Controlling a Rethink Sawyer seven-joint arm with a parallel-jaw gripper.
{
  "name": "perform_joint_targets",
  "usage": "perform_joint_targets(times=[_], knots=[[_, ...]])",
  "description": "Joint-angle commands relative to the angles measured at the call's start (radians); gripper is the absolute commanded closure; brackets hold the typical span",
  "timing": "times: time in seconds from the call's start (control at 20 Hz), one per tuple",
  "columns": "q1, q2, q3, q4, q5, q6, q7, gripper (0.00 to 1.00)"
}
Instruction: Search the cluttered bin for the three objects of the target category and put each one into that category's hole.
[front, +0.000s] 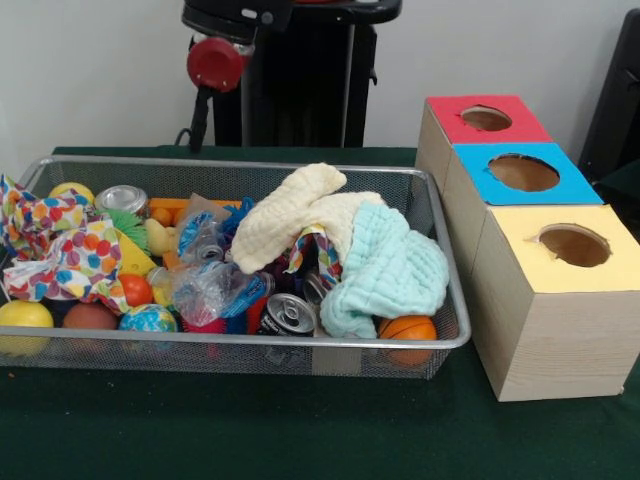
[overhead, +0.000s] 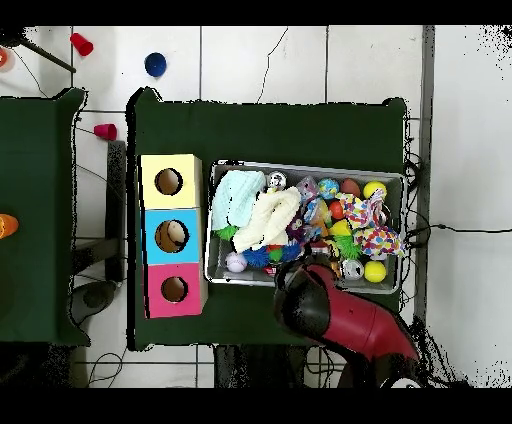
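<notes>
The wire mesh bin (front: 300, 341) lies on the green table, full of clutter; it also shows in the overhead view (overhead: 305, 165). One small pale yellow lump (front: 158, 237) near the bin's left middle may be a plush toy; it is half buried. No other plush toy shows. The blue-topped box (front: 565, 188) stands between the red and yellow boxes to the bin's right, its round hole (front: 523, 172) facing up; the hole also shows from above (overhead: 172, 236). My red arm (overhead: 345, 320) hangs over the bin's robot-side rim. The gripper itself shows.
A cream knitted cloth (front: 290, 215) and a mint one (front: 395, 270) cover the bin's right half. A polka-dot cloth (front: 60, 250), cans (front: 288, 315), balls (front: 25, 315) and plastic wrap fill the rest. The red-topped box (front: 450, 118) and yellow-topped box (front: 600, 280) flank the blue one.
</notes>
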Motion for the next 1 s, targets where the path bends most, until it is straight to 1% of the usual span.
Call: perform_joint_targets(times=[0.05, 0.25, 0.45, 0.55, 0.75, 0.9, 1.0], knots=[[-0.016, 0.140, 0.096, 0.054, 0.000, -0.088, 0.081, 0.00], [-0.030, 0.179, 0.093, 0.041, -0.010, -0.128, 0.072, 0.00], [-0.059, 0.171, 0.095, 0.039, -0.030, -0.123, 0.043, 0.00], [-0.085, 0.158, 0.104, 0.039, -0.043, -0.109, 0.024, 0.00], [-0.131, 0.118, 0.134, 0.024, -0.064, -0.049, -0.025, 0.00], [-0.183, 0.074, 0.168, 0.008, -0.080, 0.026, -0.074, 0.00], [-0.199, 0.069, 0.178, -0.003, -0.090, 0.044, -0.086, 0.00]])
